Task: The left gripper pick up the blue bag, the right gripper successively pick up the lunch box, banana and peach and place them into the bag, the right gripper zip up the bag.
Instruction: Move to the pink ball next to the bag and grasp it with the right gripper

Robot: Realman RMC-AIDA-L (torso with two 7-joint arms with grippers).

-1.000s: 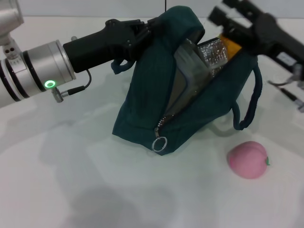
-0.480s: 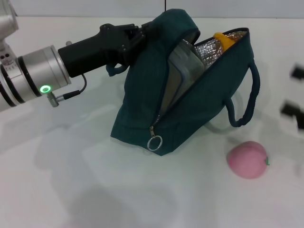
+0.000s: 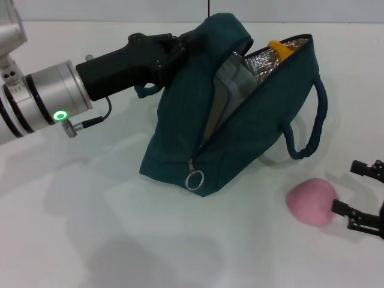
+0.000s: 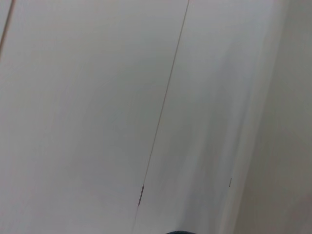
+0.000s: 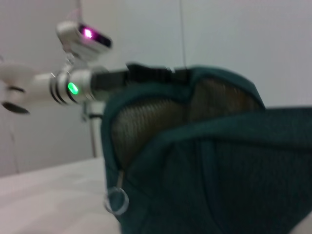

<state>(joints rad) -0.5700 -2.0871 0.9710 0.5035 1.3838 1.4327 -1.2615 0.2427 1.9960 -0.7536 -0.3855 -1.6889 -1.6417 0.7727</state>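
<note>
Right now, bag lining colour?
Silver, quilted foil look, on the blue bag's lining; head view shows it best.

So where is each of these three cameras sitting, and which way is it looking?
Head view: high up, looking down at the white table; shows left gripper holding the dark teal fabric bag, right gripper beside the round pink peach.
Left wrist view: on the left arm, facing a blank pale wall; no robot parts.
Right wrist view: low by the table, facing the bag and left arm.
Shared: head and right wrist views both show the bag's metal ring pull.
</note>
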